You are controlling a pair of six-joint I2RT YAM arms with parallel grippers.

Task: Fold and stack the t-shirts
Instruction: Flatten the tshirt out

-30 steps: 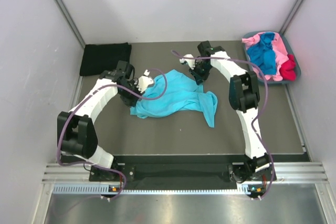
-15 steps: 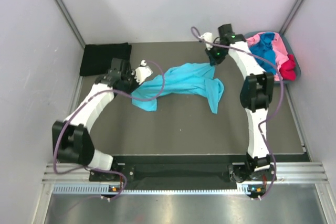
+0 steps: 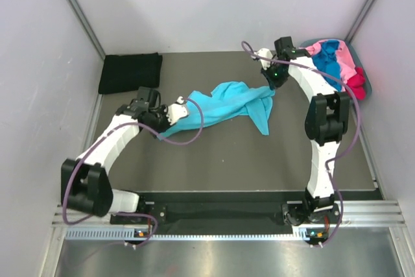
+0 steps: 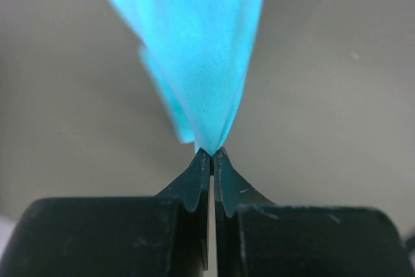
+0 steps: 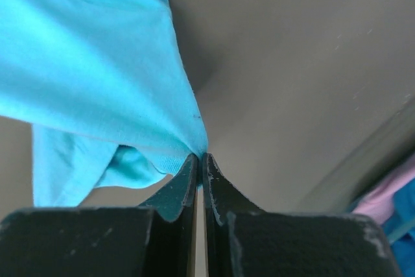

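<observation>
Left arm (image 3: 120,135) and right arm (image 3: 305,81) are both wearing white shells over chunky black joint housings. A purple cable (image 3: 196,121) is looping loose off each one. A green LED (image 3: 277,74) is glowing on the right arm, upper right of the top view. Wrist views are showing black fingers (image 4: 194,186) tapering to thin tips; right fingers (image 5: 220,189) are carrying pale scuffs.

Your left gripper (image 4: 211,154) has its two dark fingers (image 4: 188,183) pressed together on a pinched tip of the light turquoise cloth t-shirt (image 4: 201,50). The cloth widens away from them in taut folds, with blurred grey tabletop (image 4: 324,95) behind.
</observation>
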